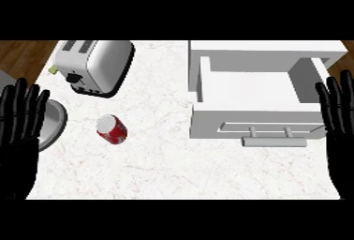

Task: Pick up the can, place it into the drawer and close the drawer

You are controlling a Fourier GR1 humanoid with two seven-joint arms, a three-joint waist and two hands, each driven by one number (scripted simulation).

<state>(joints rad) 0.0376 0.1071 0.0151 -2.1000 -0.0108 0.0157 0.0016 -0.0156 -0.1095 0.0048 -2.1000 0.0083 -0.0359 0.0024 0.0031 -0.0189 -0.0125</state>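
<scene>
A red can (112, 129) with a silver top stands on the white marble counter, left of the middle. To its right sits a white drawer unit with its drawer (249, 91) pulled open toward me and nothing visible inside; a grey bar handle (273, 138) runs along its front. My left hand (21, 117) rests open at the left edge, fingers up, well left of the can. At the right edge my right hand (339, 105) rests open beside the drawer's right wall. Neither hand touches anything.
A silver toaster (93, 65) stands at the back left, behind the can. A grey round dish (54, 124) lies at the left edge, partly hidden by my left hand. Wooden floor shows past the counter's back corners.
</scene>
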